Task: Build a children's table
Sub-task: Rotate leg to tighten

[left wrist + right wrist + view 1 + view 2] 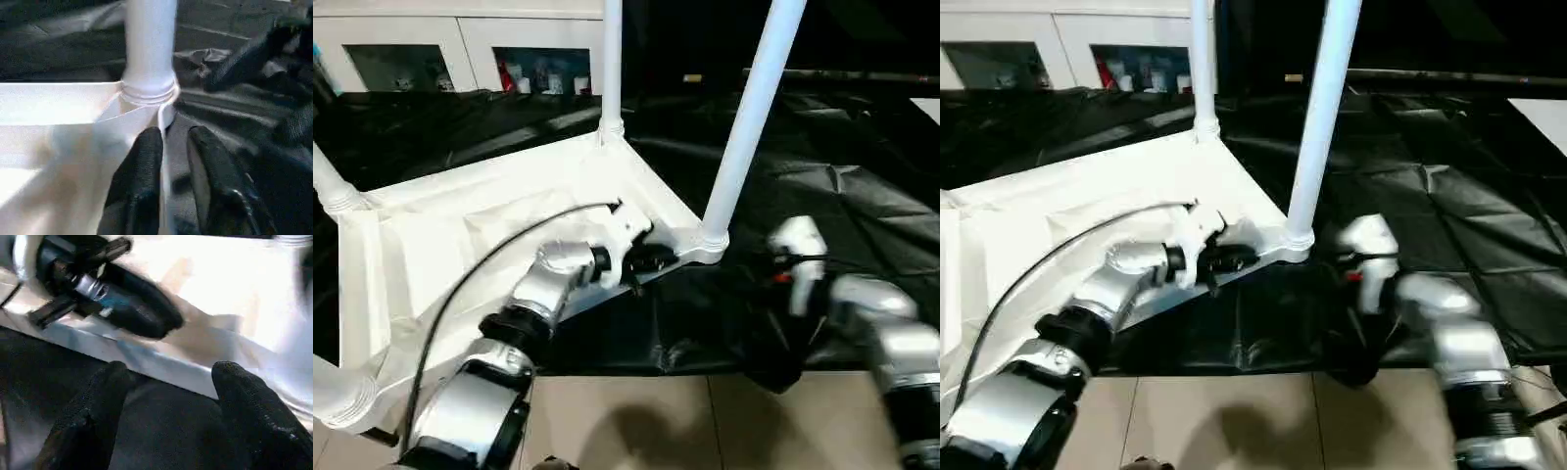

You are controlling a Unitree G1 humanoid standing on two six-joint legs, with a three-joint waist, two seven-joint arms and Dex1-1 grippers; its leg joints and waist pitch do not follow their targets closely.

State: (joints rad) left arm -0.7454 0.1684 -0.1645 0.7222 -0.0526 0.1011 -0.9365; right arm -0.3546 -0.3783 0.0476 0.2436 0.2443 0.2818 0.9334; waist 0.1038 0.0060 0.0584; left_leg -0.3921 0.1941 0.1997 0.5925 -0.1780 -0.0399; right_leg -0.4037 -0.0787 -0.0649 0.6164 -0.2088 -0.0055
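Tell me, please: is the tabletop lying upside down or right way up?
Upside down. The tabletop lies on the black sheet with its underside up, and the legs rise upward from its corner sockets.

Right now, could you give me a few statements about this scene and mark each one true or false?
1. The tabletop lies upside down with legs standing up from its corners. True.
2. The nearest right leg lies flat on the floor. False: it stands upright in its corner socket.
3. The left gripper has one of its fingers on each side of the tabletop's edge, near that socket. True.
4. The right gripper is clamped on a leg. False: its fingers are spread apart with nothing between them.
5. A black sheet covers the floor under the table. True.
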